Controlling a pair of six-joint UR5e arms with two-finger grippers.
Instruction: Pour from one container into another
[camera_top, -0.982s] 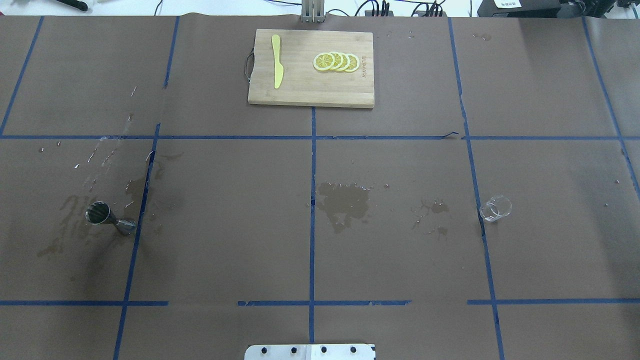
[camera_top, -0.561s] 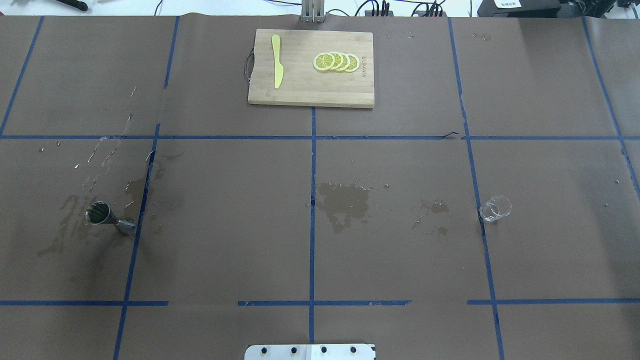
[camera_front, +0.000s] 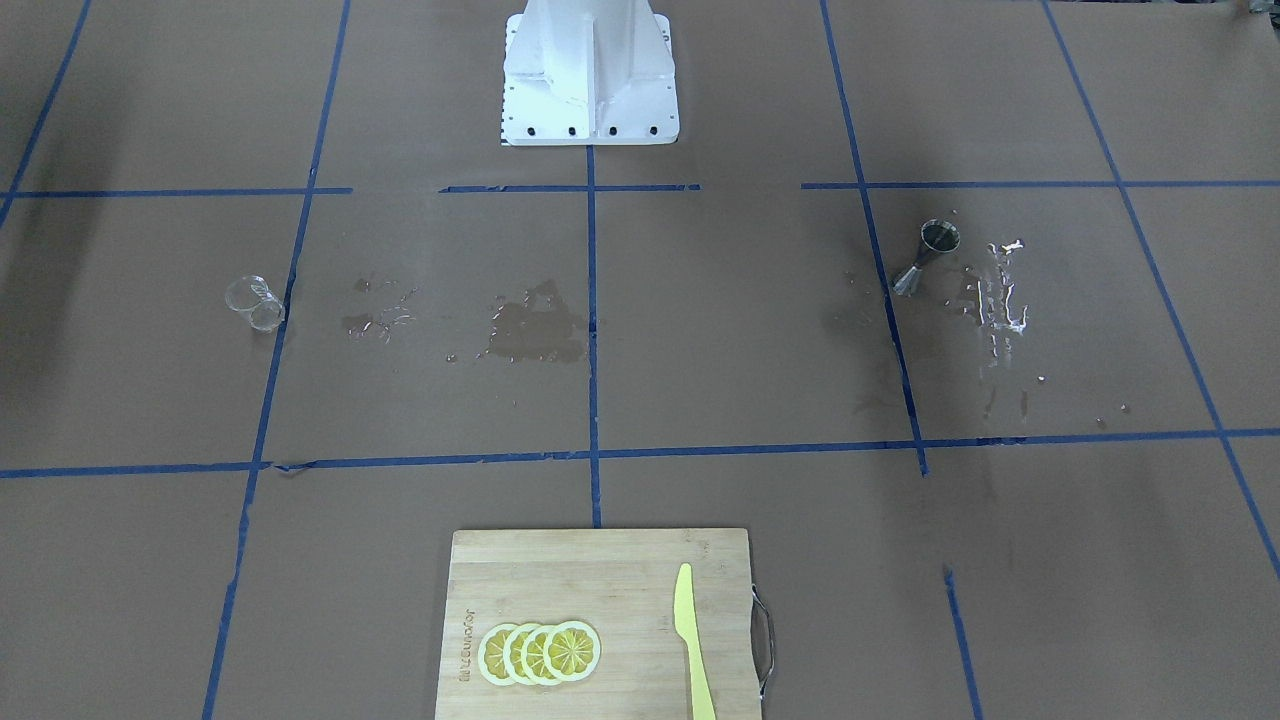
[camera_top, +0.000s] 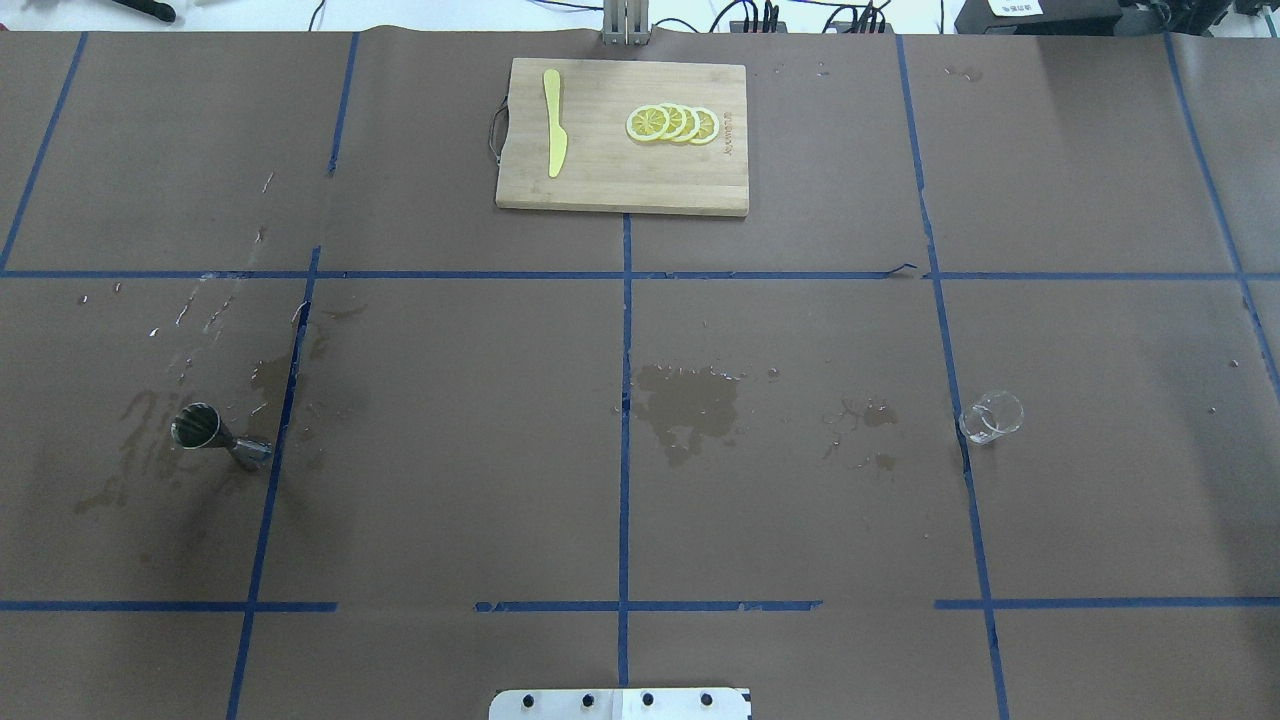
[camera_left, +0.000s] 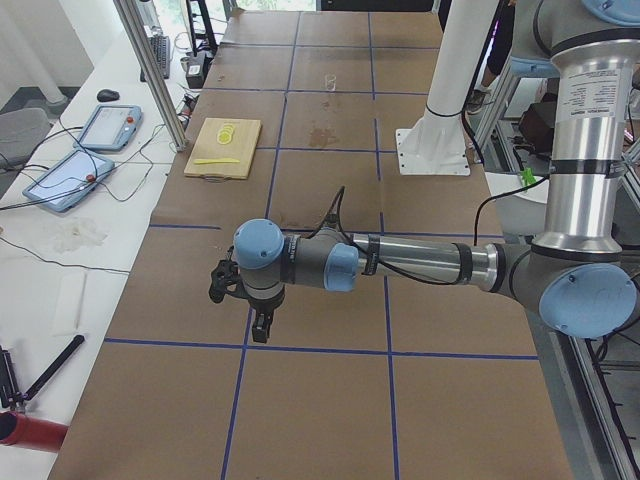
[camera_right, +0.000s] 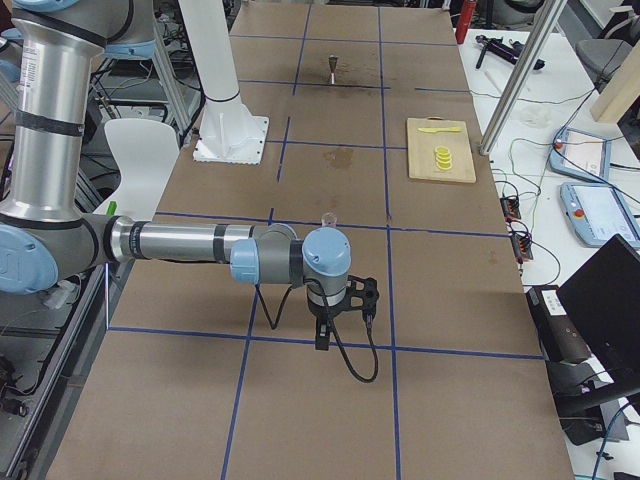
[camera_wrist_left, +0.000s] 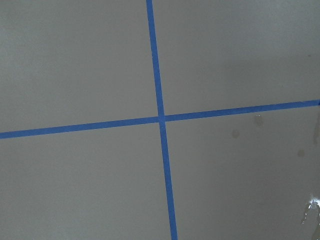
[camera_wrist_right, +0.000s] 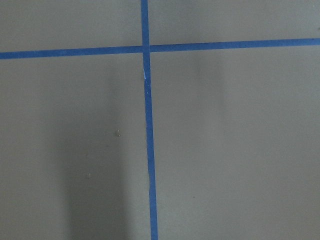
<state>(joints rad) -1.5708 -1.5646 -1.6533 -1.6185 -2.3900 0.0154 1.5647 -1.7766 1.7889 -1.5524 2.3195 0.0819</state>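
The clear glass (camera_top: 991, 417) stands on the brown table at the right of the overhead view, also seen as the glass (camera_front: 255, 303) in the front view. The steel jigger (camera_top: 220, 435) stands at the far left among wet streaks, shown again as the jigger (camera_front: 925, 255). Neither gripper appears in the overhead or front view. The left gripper (camera_left: 260, 328) hangs over the table's left end, far from the jigger. The right gripper (camera_right: 325, 335) hangs over the right end, short of the glass (camera_right: 327, 220). Both are open. Both wrist views show only the table top, blue tape and some wet drops.
A wooden cutting board (camera_top: 600, 175) at the far middle carries lemon slices (camera_top: 672, 123) and a yellow knife (camera_top: 554, 122). Wet patches (camera_top: 690, 405) darken the table's centre and the area around the jigger. The robot's white base (camera_front: 590, 75) stands at the near edge.
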